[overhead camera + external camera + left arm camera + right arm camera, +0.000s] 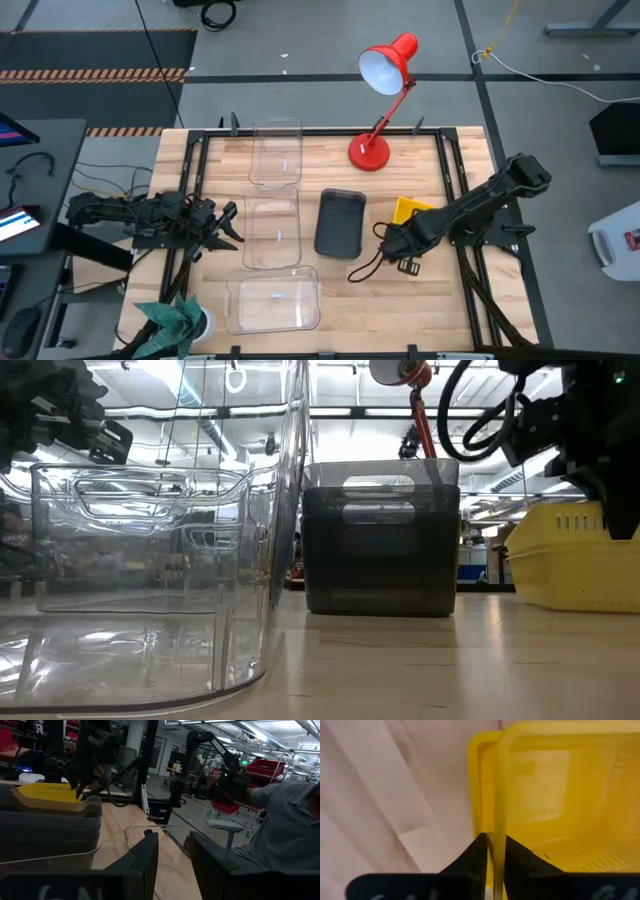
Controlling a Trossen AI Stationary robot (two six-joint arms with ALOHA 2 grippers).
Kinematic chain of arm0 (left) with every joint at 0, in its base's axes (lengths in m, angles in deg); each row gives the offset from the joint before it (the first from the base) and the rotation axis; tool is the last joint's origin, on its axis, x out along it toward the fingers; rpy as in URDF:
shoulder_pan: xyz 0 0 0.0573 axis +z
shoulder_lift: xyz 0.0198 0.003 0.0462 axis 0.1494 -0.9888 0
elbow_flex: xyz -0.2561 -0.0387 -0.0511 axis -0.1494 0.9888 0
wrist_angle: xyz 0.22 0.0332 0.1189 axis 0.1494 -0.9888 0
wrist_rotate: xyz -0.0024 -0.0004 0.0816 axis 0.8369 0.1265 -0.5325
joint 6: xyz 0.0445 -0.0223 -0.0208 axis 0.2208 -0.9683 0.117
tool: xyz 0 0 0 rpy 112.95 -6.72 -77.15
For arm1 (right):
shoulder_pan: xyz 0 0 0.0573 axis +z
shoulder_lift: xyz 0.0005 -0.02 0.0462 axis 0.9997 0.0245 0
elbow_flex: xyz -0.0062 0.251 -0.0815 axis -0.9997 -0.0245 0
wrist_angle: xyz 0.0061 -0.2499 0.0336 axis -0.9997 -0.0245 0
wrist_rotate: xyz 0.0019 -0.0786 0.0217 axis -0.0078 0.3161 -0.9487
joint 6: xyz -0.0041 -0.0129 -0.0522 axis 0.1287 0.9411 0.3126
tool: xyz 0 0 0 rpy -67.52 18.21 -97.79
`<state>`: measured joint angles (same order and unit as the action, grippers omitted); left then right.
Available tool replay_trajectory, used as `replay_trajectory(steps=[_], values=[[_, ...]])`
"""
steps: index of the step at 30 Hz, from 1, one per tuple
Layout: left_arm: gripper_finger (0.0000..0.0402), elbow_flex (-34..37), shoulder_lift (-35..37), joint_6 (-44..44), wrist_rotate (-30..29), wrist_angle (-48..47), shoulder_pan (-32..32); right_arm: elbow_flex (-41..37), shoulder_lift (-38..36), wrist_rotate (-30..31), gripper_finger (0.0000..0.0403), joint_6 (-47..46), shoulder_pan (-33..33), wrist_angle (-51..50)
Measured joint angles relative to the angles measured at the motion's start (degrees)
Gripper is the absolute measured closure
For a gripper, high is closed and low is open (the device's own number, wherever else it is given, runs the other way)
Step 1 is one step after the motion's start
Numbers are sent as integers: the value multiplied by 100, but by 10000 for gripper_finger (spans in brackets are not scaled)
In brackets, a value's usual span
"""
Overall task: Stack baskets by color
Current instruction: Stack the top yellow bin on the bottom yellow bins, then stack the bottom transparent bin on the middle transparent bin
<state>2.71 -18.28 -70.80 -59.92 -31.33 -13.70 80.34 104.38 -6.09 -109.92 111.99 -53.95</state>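
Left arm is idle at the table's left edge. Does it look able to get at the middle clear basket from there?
Probably yes. The left gripper, fingers apart and empty, sits just beside the middle clear basket, with nothing between them.

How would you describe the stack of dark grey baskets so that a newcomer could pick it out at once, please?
Start at the red desk lamp at the table's far edge and come toward the near side. Just past the lamp's base sits the stack of dark grey baskets, between a clear basket and the yellow basket. It is the only dark, smoky stack.
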Motion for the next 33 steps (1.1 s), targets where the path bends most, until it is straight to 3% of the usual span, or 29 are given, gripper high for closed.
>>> replay_trajectory(steps=[5, 8, 15, 18, 21, 33], values=[[285, 1, 2, 0, 0, 0, -1, 2, -397, -188, 330, -87, -20, -68], [285, 0, 2, 2, -1, 0, 0, 2, -716, 22, 326, -164, 26, -90], [285, 0, 2, 4, 1, 0, -1, 2, -1433, 2049, 326, 92, 381, 452], [285, 1, 2, 2, -1, 0, 0, -25, -1642, 2946, 325, 552, 533, 968], [285, 0, 2, 4, 0, 0, -2, -211, -1842, 3465, 325, 1153, 619, 1616], [285, 0, 1, 3, 1, 0, -2, -1619, -2787, 3907, 325, 2482, 566, 3833]])
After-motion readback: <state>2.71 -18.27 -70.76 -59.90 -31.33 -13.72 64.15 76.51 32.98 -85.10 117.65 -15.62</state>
